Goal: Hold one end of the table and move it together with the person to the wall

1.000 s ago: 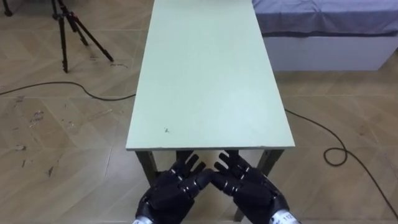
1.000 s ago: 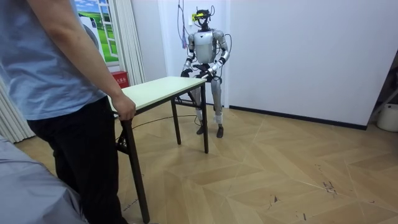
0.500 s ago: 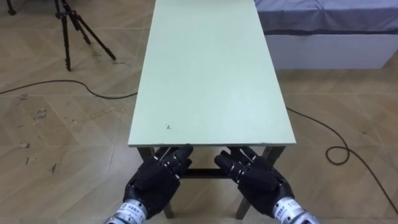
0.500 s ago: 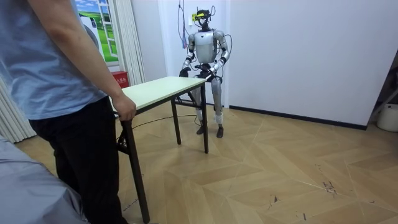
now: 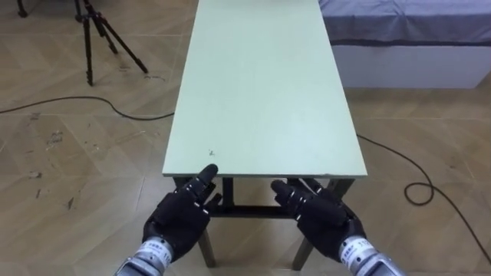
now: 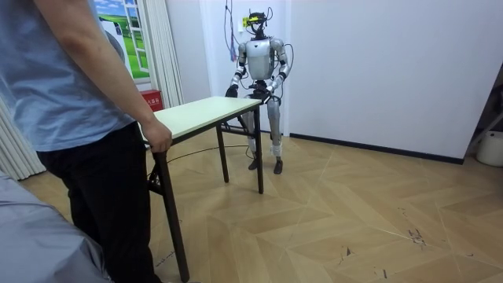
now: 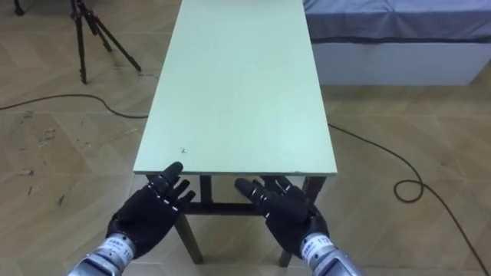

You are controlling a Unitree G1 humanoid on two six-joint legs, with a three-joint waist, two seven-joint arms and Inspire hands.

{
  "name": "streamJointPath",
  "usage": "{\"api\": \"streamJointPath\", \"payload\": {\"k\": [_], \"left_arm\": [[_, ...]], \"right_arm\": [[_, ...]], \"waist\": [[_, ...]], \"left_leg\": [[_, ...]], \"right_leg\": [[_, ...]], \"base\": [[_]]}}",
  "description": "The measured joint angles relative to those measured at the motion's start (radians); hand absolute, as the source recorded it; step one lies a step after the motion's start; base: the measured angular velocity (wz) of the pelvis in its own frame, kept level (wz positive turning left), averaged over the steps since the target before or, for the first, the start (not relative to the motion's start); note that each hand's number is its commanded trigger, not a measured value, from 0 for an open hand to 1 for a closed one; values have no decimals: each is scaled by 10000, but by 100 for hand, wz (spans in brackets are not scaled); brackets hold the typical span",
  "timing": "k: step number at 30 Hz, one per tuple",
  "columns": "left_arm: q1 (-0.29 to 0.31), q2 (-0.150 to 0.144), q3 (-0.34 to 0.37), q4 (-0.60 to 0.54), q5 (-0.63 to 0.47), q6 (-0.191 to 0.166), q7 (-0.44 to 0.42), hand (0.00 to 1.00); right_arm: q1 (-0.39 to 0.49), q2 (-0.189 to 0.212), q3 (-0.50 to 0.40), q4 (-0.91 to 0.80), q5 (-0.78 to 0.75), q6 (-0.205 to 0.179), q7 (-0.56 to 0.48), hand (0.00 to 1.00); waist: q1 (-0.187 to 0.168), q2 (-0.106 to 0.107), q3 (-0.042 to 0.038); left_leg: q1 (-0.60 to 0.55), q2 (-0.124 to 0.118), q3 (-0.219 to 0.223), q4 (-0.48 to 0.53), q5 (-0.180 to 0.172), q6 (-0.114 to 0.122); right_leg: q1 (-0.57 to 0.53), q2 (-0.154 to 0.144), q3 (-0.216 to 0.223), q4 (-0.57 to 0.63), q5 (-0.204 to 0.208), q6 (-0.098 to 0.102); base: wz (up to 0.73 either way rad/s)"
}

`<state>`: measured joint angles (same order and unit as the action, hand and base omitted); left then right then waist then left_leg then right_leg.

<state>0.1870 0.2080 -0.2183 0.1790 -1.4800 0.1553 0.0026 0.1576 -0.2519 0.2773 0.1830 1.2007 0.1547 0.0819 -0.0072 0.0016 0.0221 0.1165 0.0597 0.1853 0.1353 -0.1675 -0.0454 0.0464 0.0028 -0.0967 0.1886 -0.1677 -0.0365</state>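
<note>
The long pale green rectangular table point(image 5: 261, 84) with dark legs stretches straight ahead of both hands, its near short edge just above their fingertips. At its far end stands a person point(image 6: 71, 94) in a blue shirt and dark trousers; the person's hand point(image 6: 157, 135) curls over that edge. Ahead and right of the right hand sits a white-based bed point(image 5: 406, 31) with a grey cover. Ahead and left of the left hand are a black tripod point(image 5: 96, 34) and a thin black cable point(image 5: 84, 103). The black left hand point(image 5: 180, 218) spreads straight fingers, one tip overlapping the table's edge. The black right hand point(image 5: 322, 218), likewise spread, stops just short of it. Neither holds anything.
</note>
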Motion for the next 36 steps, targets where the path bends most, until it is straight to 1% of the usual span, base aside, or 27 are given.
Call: {"api": "streamJointPath", "payload": {"k": [4, 5, 6, 10, 11, 12, 15, 19, 21, 24, 27, 31, 33, 36], "left_arm": [[-70, -12, 3, 166, -217, 91, 118, 0], [-180, -74, 71, 392, -218, 196, 127, 0], [-306, -172, 192, 645, -219, 338, 160, 0], [-720, -289, 219, 1321, -349, 508, 160, 0], [-868, -372, 255, 1617, -403, 569, 154, 0], [-938, -424, 302, 1832, -409, 590, 155, 0], [-1110, -430, 367, 2252, -427, 716, 161, 0], [-1188, -509, 549, 2455, -433, 860, 151, 0], [-1189, -624, 632, 2493, -447, 872, 151, 0], [-1197, -773, 799, 2557, -603, 881, 149, 0], [-1218, -828, 875, 2601, -737, 881, 155, 0], [-1338, -847, 895, 2770, -815, 883, 158, 0], [-1373, -936, 985, 2828, -815, 878, 158, 0], [-1406, -985, 996, 2846, -880, 868, 164, 0]], "right_arm": [[11, 2, 0, 16, 527, 1, -85, 0], [9, 36, -18, 26, 634, 3, -129, 0], [7, 150, -104, 76, 693, 7, -156, 0], [-12, 531, -544, 320, 936, 16, -178, 0], [-75, 641, -723, 475, 958, 15, -196, 0], [-198, 644, -751, 582, 960, 15, -271, 0], [-562, 637, -809, 950, 1380, 11, -404, 0], [-725, 711, -918, 1177, 1875, -3, -432, 0], [-748, 834, -1138, 1259, 2141, -20, -459, 0], [-768, 921, -1144, 1325, 2507, -122, -462, 0], [-949, 1002, -1161, 1707, 2958, -216, -463, 0], [-986, 1074, -1408, 1930, 2979, -255, -480, 0], [-987, 1107, -1426, 1932, 2984, -260, -488, 0], [-1006, 1169, -1523, 1932, 3033, -260, -559, 0]], "waist": [[10, 11, -1], [31, 19, -3], [40, 22, -2], [102, 48, -15], [129, 73, -27], [122, 98, -30], [122, 107, -32], [140, 128, -42], [141, 129, -43], [158, 130, -43], [141, 134, -44], [126, 149, -37], [127, 156, -33], [122, 184, -36]], "left_leg": [[50, 1, 22, 0, 0, 0], [53, 2, 27, 0, 0, 0], [52, 5, 29, 0, 0, 0], [50, 4, 33, 1, 0, 0], [47, 4, 38, 2, 0, 0], [37, 4, 47, 6, 0, 0], [-7, 7, 43, 39, 1, 0], [-29, 11, 41, 51, 0, 0], [-30, 11, 44, 52, 0, -1], [-13, 26, 41, 53, 0, -1], [4, 46, 22, 54, 0, -1], [11, 66, 27, 58, -1, -1], [9, 82, 30, 83, -1, -1], [-9, 87, 28, 103, -1, -2]], "right_leg": [[48, 1, -3, -19, 1, -1], [49, 2, 3, -17, 1, -1], [52, 3, 1, -17, 2, -3], [53, 3, 14, -17, 14, 1], [47, 5, 46, -16, 19, 6], [32, 11, 82, -16, 27, 7], [-8, 14, 71, -16, 35, 0], [-101, 14, 73, -20, 41, -9], [-99, 14, 74, -24, 41, -9], [-97, 27, 81, -12, 47, -19], [-38, 19, 80, 12, 57, -32], [-6, 9, 52, 13, 71, -52], [6, 11, 38, 16, 83, -68], [21, 7, 1, -12, 84, -72]], "base": [[0], [0], [0], [0], [-4], [-5], [-2], [-3], [0], [0], [-1], [2], [0], [5]]}}
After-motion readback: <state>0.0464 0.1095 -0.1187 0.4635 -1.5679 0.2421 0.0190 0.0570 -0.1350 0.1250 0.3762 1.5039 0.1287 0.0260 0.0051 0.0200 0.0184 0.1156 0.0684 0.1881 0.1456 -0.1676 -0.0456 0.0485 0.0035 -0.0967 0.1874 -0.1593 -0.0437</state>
